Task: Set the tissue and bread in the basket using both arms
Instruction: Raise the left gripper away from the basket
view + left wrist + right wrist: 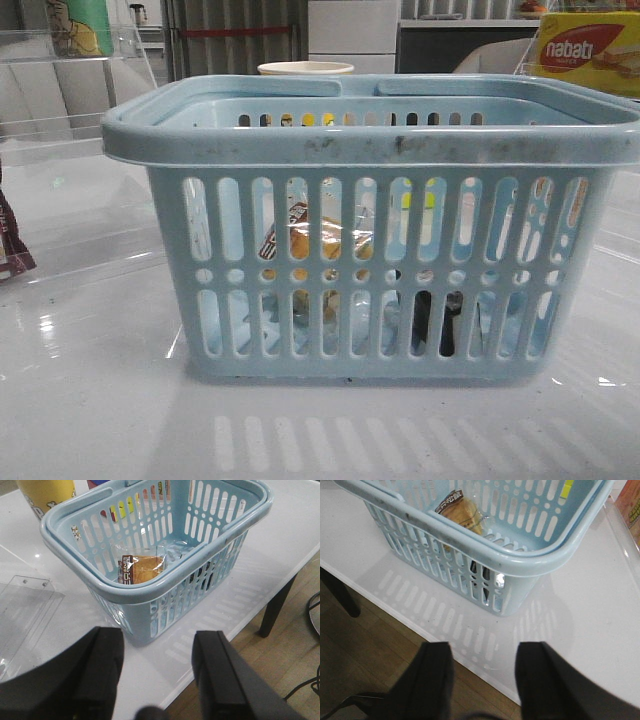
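Black left gripper (157, 680), right gripper (482, 680) spread, empty, near basket (370, 140).

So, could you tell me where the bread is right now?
The bread lies inside the basket, on its floor, left of centre in the front view.

Basket (370, 140) mid-table (90, 400); bread (325, 240) inside, left; tissue (435, 320) inside, right, near front wall; cup (305, 69) behind basket.

Each pincer, left (157, 680) and right (482, 680), has two broad, matte black, blocky fingers with rounded edges.
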You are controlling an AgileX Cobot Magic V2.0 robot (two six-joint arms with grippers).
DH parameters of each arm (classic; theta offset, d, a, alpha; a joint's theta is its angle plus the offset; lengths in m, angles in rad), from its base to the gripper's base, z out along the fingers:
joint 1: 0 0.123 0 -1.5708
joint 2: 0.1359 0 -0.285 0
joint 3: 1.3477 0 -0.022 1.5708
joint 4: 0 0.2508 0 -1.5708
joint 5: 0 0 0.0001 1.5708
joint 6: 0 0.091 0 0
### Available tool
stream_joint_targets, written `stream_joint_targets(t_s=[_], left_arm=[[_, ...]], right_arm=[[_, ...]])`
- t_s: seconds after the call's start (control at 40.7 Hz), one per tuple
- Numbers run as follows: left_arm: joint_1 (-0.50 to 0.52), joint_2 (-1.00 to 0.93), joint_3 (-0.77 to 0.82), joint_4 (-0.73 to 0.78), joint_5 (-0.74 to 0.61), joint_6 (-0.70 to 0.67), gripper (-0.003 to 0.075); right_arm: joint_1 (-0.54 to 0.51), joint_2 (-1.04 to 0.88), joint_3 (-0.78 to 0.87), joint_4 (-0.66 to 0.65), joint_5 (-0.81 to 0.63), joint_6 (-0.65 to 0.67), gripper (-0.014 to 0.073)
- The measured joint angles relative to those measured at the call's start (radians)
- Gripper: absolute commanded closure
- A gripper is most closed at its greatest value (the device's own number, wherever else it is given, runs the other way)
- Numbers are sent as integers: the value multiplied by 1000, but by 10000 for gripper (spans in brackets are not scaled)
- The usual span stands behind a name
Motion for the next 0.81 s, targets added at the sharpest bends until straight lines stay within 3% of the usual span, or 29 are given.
stream_joint_targets(t_s=[0.197, 0.811], left_arm=[[0, 0, 4, 0, 0, 0, 339], [0, 0, 4, 0, 0, 0, 339]], right_arm=[[0, 0, 0, -1, 0, 0, 575], [0, 0, 0, -1, 6, 0, 566]])
